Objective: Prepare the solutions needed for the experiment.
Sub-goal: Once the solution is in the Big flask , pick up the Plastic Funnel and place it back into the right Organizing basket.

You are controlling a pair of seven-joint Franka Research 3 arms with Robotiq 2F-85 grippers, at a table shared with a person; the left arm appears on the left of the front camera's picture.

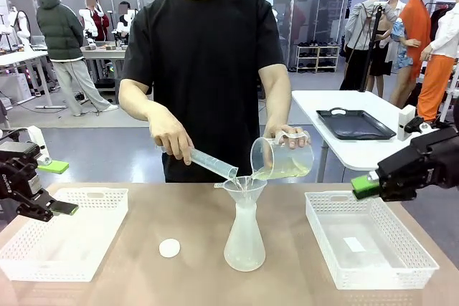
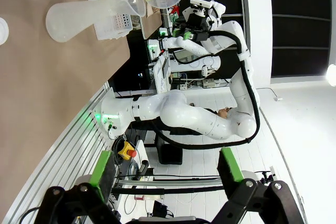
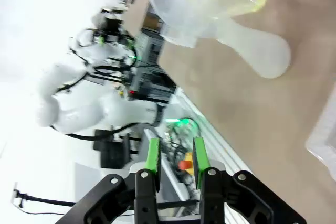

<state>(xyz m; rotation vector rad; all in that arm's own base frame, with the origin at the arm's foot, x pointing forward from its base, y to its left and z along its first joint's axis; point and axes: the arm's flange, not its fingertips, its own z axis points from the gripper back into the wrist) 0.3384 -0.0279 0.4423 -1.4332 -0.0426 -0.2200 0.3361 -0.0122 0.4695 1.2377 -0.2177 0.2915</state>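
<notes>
1. Front view: the solution (image 1: 283,170) sits in a tilted clear beaker (image 1: 281,155), held by a person's hand (image 1: 287,136) over the funnel (image 1: 244,185) on the flask (image 1: 244,241), mid-surface (image 1: 143,213). The other hand (image 1: 170,136) tips a cylinder (image 1: 211,163) at the same funnel.
2. Look: a small amount, pale yellow-green and see-through, pooled at the beaker's low side toward the spout. It tints the wall yellow. The flask is frosted, so I can't tell how much is in it.
3. Handling, my read: it's liquid, so it sloshes and spills and only moves with its vessel. Low volume, so light. The beaker wall looks smooth and likely slippery, possibly thin, so don't squeeze hard.
4. Where to grip, my read: take the beaker across the body below the rim and keep it upright. Take the flask at the narrow neck under the funnel, since the loose funnel likely makes it top-heavy.
5. Left gripper (image 1: 59,188): fingers wide apart, empty, by the left basket (image 1: 50,266).
6. Right gripper (image 1: 364,185): fingers a narrow gap apart with nothing between, at the right basket's (image 1: 384,275) far edge. Both grippers are well apart from the flask.
7. White stopper (image 1: 169,248) lies on the surface near the flask.
</notes>
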